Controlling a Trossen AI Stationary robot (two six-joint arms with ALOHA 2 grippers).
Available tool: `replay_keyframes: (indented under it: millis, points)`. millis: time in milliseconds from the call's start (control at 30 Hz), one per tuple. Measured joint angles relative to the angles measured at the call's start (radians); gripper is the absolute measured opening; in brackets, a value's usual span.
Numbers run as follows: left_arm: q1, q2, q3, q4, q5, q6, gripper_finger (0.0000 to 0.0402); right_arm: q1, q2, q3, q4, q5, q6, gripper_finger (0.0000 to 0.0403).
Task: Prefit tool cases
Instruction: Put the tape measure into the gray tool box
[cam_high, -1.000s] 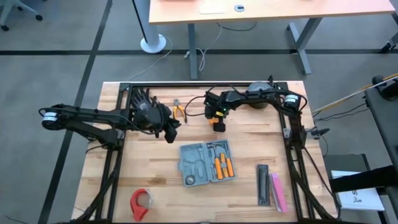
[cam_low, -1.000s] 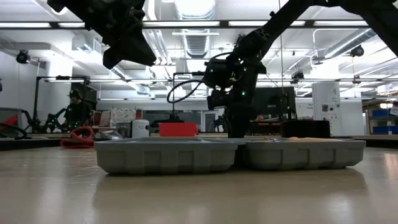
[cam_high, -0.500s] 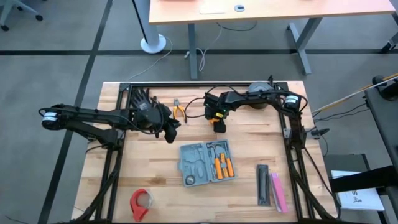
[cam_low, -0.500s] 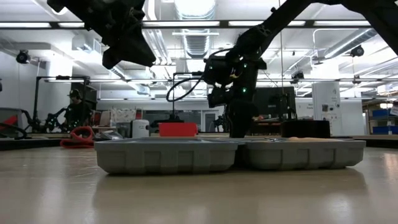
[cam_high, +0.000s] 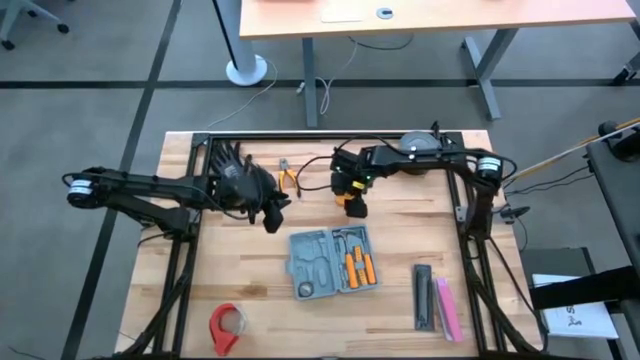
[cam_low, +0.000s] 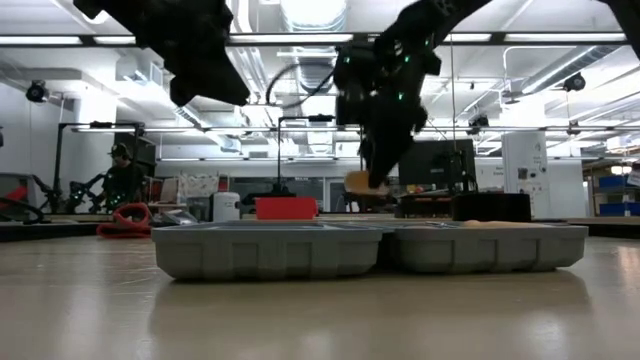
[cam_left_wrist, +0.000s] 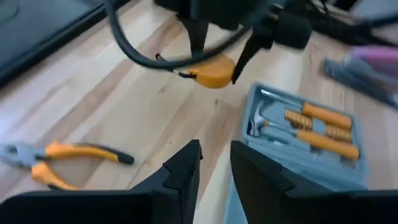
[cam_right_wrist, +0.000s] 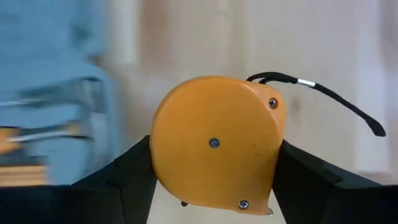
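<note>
The wooden worktop (cam_high: 400, 240) carries everything, with a black frame running along its far edge and down both sides. Two dark arms reach in over its far half, the left from the left side, the right from the far right corner.

The tool case (cam_high: 333, 262) lies open and flat near the middle of the worktop, a little toward the near edge. Its blue-grey halves sit side by side; orange-handled tools and a hammer fill slots in the right half. In the low view the case (cam_low: 370, 250) rests flat, both halves level.

The left pincer (cam_high: 271, 217) hangs above the worktop, just off the case's far left corner. Its fingers (cam_left_wrist: 180, 174) stand slightly apart with nothing between them.

The right pincer (cam_high: 355, 202) is above the worktop beyond the case's far edge, clenched around an orange tape measure (cam_right_wrist: 214, 143). The round body sits between the two dark fingers, a black wrist loop trailing from it. In the low view the tape measure (cam_low: 362, 181) is lifted clear of the surface.

A red tape roll (cam_high: 226, 326) lies near the near left corner. A narrow black bar (cam_high: 424, 297) and a pink bar (cam_high: 447, 307) lie side by side toward the near right corner. Orange-handled pliers (cam_high: 288, 178) rest near the far edge, between the two pincers.
</note>
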Motion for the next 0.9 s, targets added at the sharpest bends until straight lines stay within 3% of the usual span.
replay_keyframes:
  millis: [133, 400, 900]
  points:
    - [-0.016, 0.000, 0.000, 0.011, 0.000, 0.135, 0.0088, 0.013, -0.051, 0.001, 0.003, -0.095, 0.020, 0.0243]
    - [-0.023, 0.000, 0.000, 0.072, 0.000, 0.197, 0.0076, 0.038, -0.123, 0.001, 0.035, -0.200, 0.089, 0.0243]
    - [-0.022, 0.000, 0.008, 0.253, -0.002, 0.196, 0.0077, 0.090, -0.140, 0.001, 0.055, -0.217, 0.111, 0.0245]
